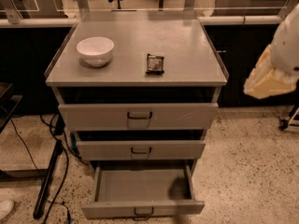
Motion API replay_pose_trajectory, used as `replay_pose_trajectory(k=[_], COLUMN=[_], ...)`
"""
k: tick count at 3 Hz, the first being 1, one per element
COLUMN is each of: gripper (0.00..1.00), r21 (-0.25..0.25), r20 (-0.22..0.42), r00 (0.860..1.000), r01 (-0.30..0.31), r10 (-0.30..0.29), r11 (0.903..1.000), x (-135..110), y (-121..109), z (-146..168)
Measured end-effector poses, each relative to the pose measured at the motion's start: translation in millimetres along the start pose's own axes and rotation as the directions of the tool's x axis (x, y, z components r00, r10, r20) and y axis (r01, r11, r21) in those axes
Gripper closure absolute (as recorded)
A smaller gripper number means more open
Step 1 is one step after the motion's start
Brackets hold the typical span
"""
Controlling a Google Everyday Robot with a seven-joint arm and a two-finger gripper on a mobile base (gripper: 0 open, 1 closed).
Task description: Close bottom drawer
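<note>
Three drawers stacked; bottom drawer protrudes farthest, gripper high to its right.

Bottom drawer (140, 186) sits at floor level at the foot of the cabinet (187, 45), tray bare, front panel and loop handle (143, 213) nearest the viewer. The gripper (267, 80) hangs at the right edge of view, about level with the cabinet top and well apart from the drawer; whether it is open or closed cannot be told. From the gripper, the panel lies down and to the left. Panel long axis: left-right. Slide axis: front-to-back. Judgement: the push should meet the panel face near the handle and drive straight toward the cabinet.
</note>
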State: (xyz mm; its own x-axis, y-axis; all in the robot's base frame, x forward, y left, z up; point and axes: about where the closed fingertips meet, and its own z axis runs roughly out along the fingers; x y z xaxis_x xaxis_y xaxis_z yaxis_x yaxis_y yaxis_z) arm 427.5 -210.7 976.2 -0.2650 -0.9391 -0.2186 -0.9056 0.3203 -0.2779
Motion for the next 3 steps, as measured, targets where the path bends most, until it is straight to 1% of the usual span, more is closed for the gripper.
replay_pose_trajectory(k=[1,2,3], gripper=[1.0,1.0,1.0], r21=[0.022,-0.02,-0.022], r20=[0.0,-0.03,-0.028], r00=[0.998,0.997,0.997], r01=[-0.066,-0.077,-0.077], r10=[0.066,0.076,0.076], r11=[0.9976,0.9968,0.9968], x=[8,20,20], y=[26,49,49], z=[43,80,81])
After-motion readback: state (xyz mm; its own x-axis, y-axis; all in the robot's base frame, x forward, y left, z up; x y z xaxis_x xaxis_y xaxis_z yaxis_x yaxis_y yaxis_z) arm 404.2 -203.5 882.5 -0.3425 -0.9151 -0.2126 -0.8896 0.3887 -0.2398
